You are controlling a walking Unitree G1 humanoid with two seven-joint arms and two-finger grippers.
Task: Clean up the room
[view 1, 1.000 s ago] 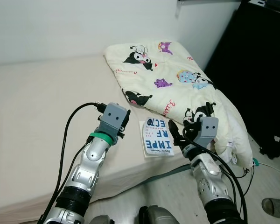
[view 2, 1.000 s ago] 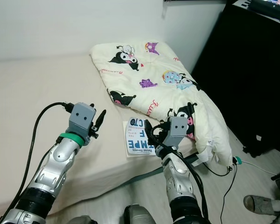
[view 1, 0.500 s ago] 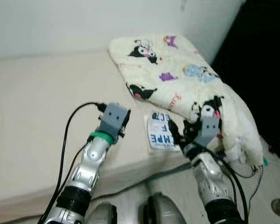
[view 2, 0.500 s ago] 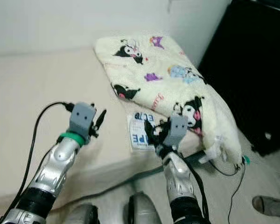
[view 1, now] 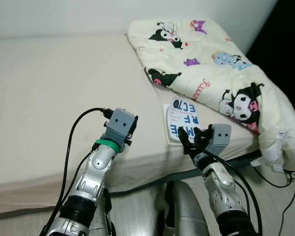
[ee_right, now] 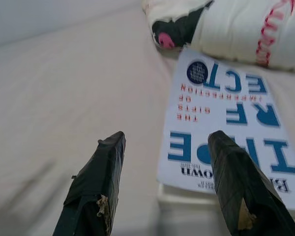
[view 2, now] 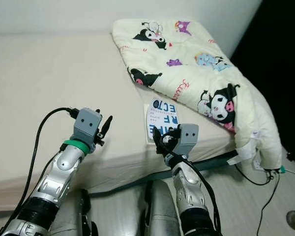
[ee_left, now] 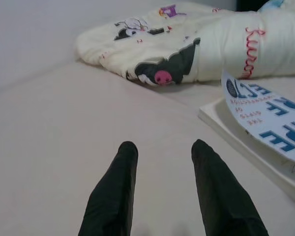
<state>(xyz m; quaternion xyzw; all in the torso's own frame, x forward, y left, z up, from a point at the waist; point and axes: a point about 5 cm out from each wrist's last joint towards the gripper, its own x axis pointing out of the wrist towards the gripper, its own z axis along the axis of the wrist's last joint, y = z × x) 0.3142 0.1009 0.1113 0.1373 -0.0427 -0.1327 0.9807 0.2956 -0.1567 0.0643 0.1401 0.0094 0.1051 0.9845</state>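
- Because the book (view 1: pixel 182 120) lies flat near the front edge of the bed (view 1: pixel 49 93), with its far end just beside the folded cartoon-print quilt (view 1: pixel 221 69), a low approach from the front could push it under the quilt's fold instead of getting a hold on it.
- The right gripper (view 1: pixel 192 140) hovers just short of the book's near edge with its fingers spread apart and nothing between them; in the right wrist view the right gripper (ee_right: pixel 162 184) frames the near left corner of the cover. I judge that a grab on the cover alone would lift only that sheet, since the left wrist view shows the cover already curling up off the pages.
- The book sits flush on soft bedding, so a finger may fail to get beneath it and would instead dig into the sheet and bunch it.
- The left gripper (view 1: pixel 131 129) is held over bare bed to the book's left, fingers parted and empty; the left gripper (ee_left: pixel 162 194) points toward the quilt, so it is not placed to steady the book if it skids.
- A pull toward the robot could drag the book off the bed's edge to the floor.
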